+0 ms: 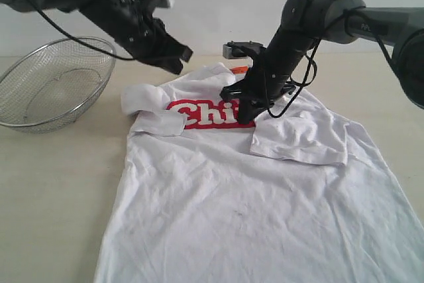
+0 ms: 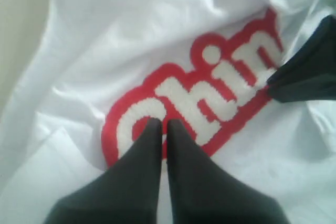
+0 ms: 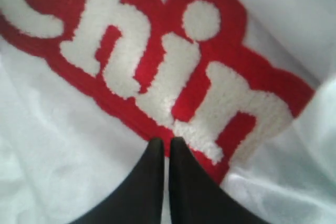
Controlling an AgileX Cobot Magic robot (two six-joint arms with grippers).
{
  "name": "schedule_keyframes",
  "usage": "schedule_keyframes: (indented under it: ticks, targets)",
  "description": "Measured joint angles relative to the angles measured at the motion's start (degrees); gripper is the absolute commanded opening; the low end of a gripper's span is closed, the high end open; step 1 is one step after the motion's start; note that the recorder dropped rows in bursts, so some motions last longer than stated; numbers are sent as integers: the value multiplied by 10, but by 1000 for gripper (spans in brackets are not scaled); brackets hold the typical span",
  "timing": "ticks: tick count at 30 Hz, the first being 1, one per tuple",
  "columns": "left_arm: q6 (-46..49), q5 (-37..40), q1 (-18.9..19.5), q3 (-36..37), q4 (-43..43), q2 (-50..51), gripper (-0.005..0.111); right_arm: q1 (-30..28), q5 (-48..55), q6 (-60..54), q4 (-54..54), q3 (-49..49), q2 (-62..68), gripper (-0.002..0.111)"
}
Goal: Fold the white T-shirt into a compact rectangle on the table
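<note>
My black right pincer (image 1: 245, 117), jaws together and empty, stands tip-down at the red lettering (image 1: 199, 114); my black left pincer (image 1: 180, 59), likewise closed and empty, hovers above one shoulder. The soft white cotton T-shirt (image 1: 232, 197) lies flat on the pale beige wood-grain worktop (image 1: 53, 183), long axis running from far collar to near hem. I judge it light and limp, best pinched at hem corners.

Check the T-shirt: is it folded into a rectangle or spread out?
Mostly spread: the T-shirt has both sleeves folded inward, but its body lies open at full length on the table.
</note>
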Motion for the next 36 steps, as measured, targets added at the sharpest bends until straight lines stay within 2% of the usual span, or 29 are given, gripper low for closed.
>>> schedule_keyframes:
  ticks: [4, 9, 10, 11, 12, 13, 15, 16, 19, 22, 25, 31, 34, 36]
  targets:
    - [-5, 2, 7, 15, 16, -59, 4, 0, -3, -73, 54, 0, -11, 0]
    - [-25, -1, 24, 108, 49, -94, 4, 0, 17, -187, 147, 0, -11, 2]
    - [-29, -15, 34, 160, 54, -109, 4, 0, 27, -218, 183, 0, -11, 6]
    - [-30, -26, 39, 181, 54, -118, 4, 1, 29, -230, 196, 0, -11, 17]
    - [-30, -58, 49, 233, 55, -144, 4, 6, 29, -245, 208, 0, -11, 24]
    - [-30, -71, 53, 252, 55, -160, 4, 9, 28, -252, 209, 0, -11, 39]
    - [-30, -112, 60, 314, 52, -206, 4, 26, 11, -266, 210, 0, -11, 52]
    - [-30, -130, 61, 346, 49, -227, 4, 41, -11, -269, 210, 0, -11, 54]
    - [-30, -151, 61, 390, 28, -259, 4, 86, -63, -272, 198, 0, -11, 54]
    - [-30, -154, 61, 397, 24, -273, 4, 109, -89, -263, 171, 0, -11, 54]
    - [-30, -154, 61, 397, 22, -274, 4, 124, -157, -247, 154, 1, -11, 54]
    - [-30, -154, 61, 397, 22, -274, 4, 129, -201, -204, 125, 1, -10, 40]
    - [-30, -154, 61, 397, 22, -274, 4, 129, -204, -191, 115, 1, -7, 38]
    - [-30, -154, 61, 397, 22, -274, 4, 130, -204, -181, 114, 1, -2, 28]
